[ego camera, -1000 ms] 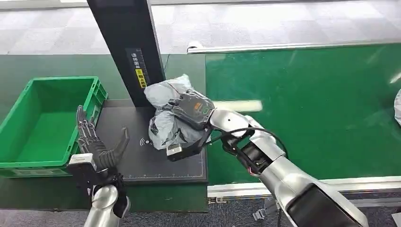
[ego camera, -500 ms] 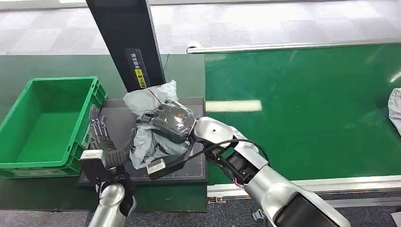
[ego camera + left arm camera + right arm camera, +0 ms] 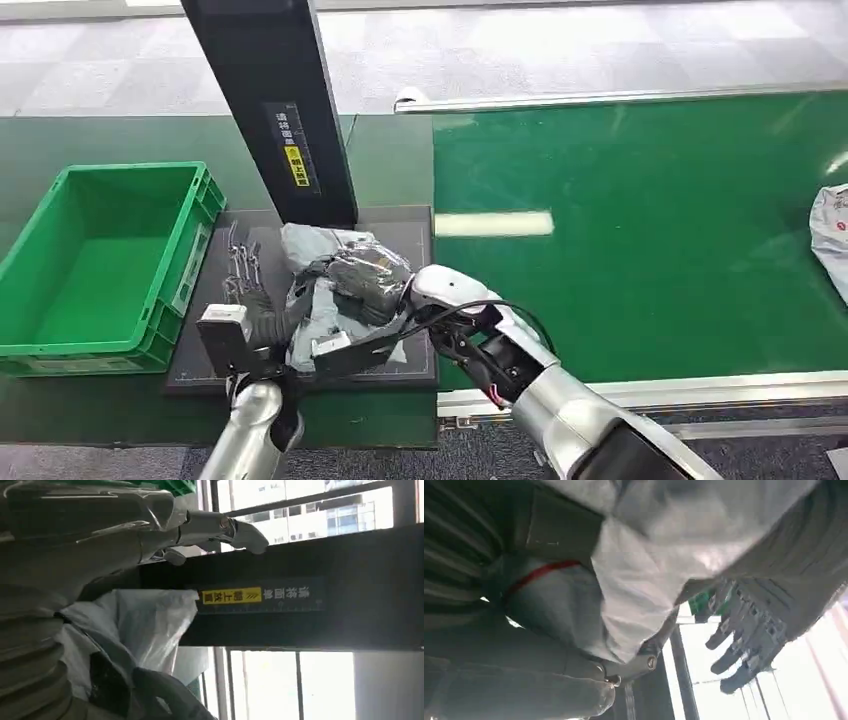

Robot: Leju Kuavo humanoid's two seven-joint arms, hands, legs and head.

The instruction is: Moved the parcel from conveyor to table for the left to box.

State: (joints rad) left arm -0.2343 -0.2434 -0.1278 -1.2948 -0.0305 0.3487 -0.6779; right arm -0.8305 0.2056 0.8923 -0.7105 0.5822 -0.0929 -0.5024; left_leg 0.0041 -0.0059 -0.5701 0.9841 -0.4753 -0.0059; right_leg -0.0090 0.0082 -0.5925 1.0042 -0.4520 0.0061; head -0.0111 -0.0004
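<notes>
Grey parcel (image 3: 320,290) lies on the black mat (image 3: 410,360) of the worktop (image 3: 100,400), in the mat's middle, just in front of the foot of the black column (image 3: 270,100). The bag is crumpled; a thin red line shows on it in the right wrist view.

Right hand (image 3: 362,278) is on top of the parcel, fingers over its upper side and opening to release it (right wrist view: pale plastic pressed against the palm and thumb). Right forearm comes in from the worktop's near right corner, crossing the mat's right edge.

Left hand (image 3: 243,290) stands at the parcel's left side, fingers (image 3: 237,255) spread and pointing away from the robot, thumb toward the bag. Released, holding nothing; whether the thumb touches the plastic, cannot tell. In the left wrist view the parcel sits close against the hand's ribbed cover, with the column and its yellow label (image 3: 231,596) behind.

Green crate (image 3: 90,260) stands on the worktop's left side, its right wall just beside the mat's left edge.

Green conveyor belt (image 3: 640,240) adjoins the mat's right edge. A second grey bag (image 3: 830,235) lies at the belt's far right, cut off by the frame.
</notes>
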